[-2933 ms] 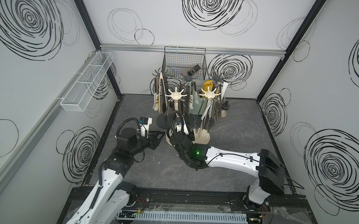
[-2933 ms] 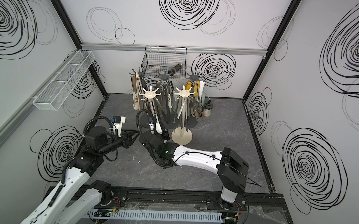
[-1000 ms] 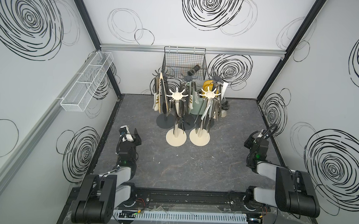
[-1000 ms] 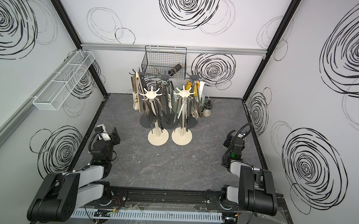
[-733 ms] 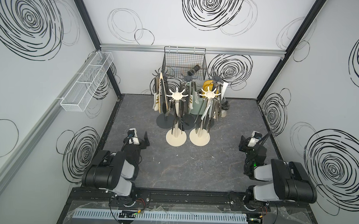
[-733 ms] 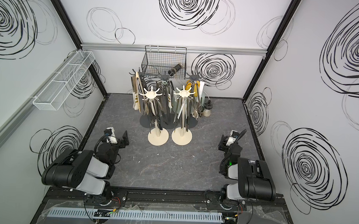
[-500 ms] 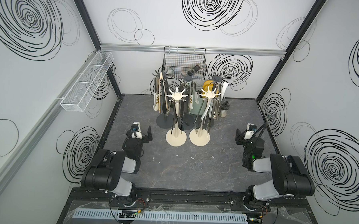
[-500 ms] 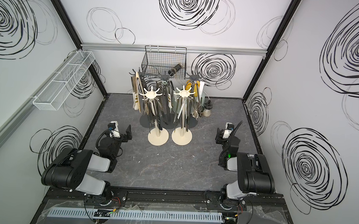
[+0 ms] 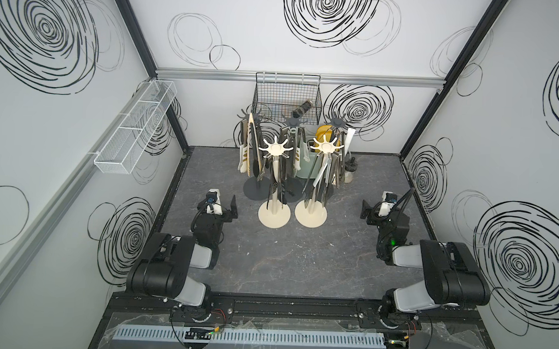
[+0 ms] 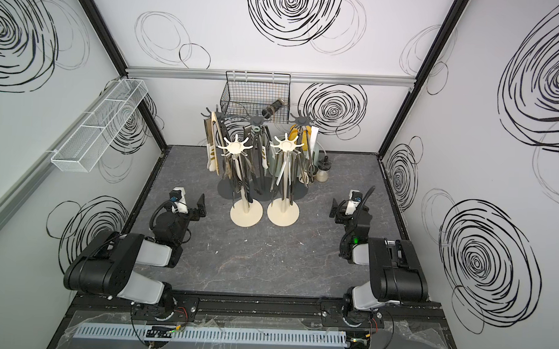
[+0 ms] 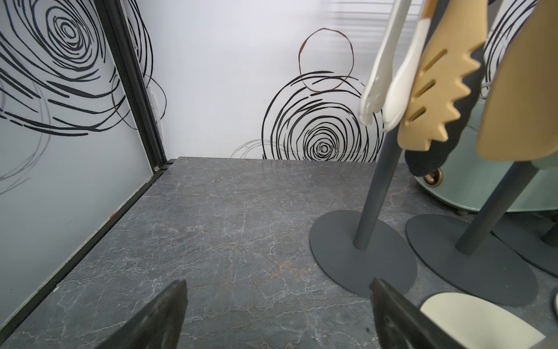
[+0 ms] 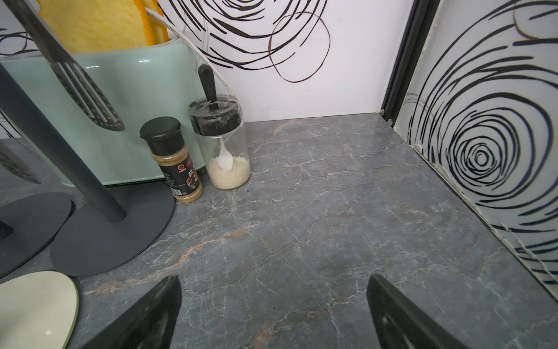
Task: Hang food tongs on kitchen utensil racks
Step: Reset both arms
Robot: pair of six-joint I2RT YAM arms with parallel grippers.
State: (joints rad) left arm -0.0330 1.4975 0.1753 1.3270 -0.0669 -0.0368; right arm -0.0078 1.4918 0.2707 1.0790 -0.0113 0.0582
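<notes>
Five kitchen utensil racks stand at the back middle: two cream ones in front [image 9: 274, 214] [image 9: 310, 214] and three dark grey ones behind [image 9: 250, 115]. Food tongs [image 9: 253, 148] hang all round their star tops, and none lie on the floor. Tan toothed tongs [image 11: 434, 99] and cream-headed tongs [image 11: 383, 99] hang close in the left wrist view. My left gripper [image 9: 226, 212] [image 11: 277, 302] is open and empty, low to the left of the racks. To their right, my right gripper [image 9: 372, 213] [image 12: 273, 299] is open and empty too.
A black wire basket [image 9: 286, 98] with a dark jar hangs on the back wall, a white mesh basket [image 9: 134, 130] on the left wall. A mint toaster [image 12: 120, 121] and two spice jars [image 12: 175, 160] [image 12: 223, 142] stand behind the right racks.
Both arms have pulled back from the racks and folded at the sides. Over the last half second both grippers have stayed open, facing the back wall.
</notes>
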